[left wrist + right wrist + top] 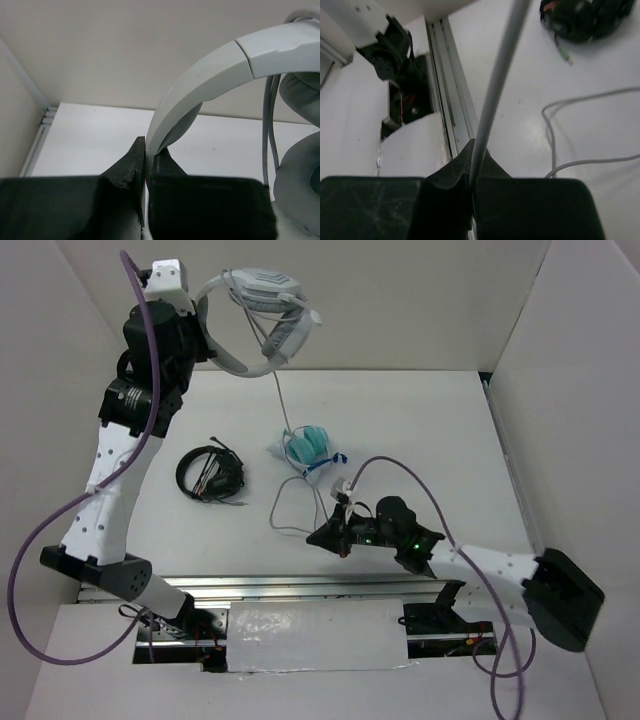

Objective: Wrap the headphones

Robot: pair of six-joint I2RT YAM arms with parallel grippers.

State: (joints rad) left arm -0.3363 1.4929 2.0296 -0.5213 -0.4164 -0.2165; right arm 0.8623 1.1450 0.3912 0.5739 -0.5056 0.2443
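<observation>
left pincer [148,159]: clenched tight on the white headband [200,80], both black fingertips pinching its edge in the lower middle of the wrist view

headphones [262,310]: big white/light-grey over-ears, held up in the air at the top centre of the overhead view, off the counter [420,430]. Earcups sit to the right of the left pincer [200,302].

earcup [300,175]: grey padded oval at the right edge of the left wrist view, with a thin lead running down beside it

cable [279,390]: thin and grey. It drops from the headphones down the middle of the frame, passes the teal headphones [308,446], then lies in a loose loop on the counter at lower centre.

right pincer [330,532]: lower centre of the overhead view, pointing left, clamped on the cable. In its own wrist view the cable [495,90] comes out from between the closed fingertips of the right pincer [471,172] and runs straight to the top of the frame.

teal headphones: small pair in the middle of the counter. The grey cable runs right by them, and I honestly can't tell if it's touching.

black coiled headset [210,473]: left of centre on the counter, well apart from the teal pair
</observation>
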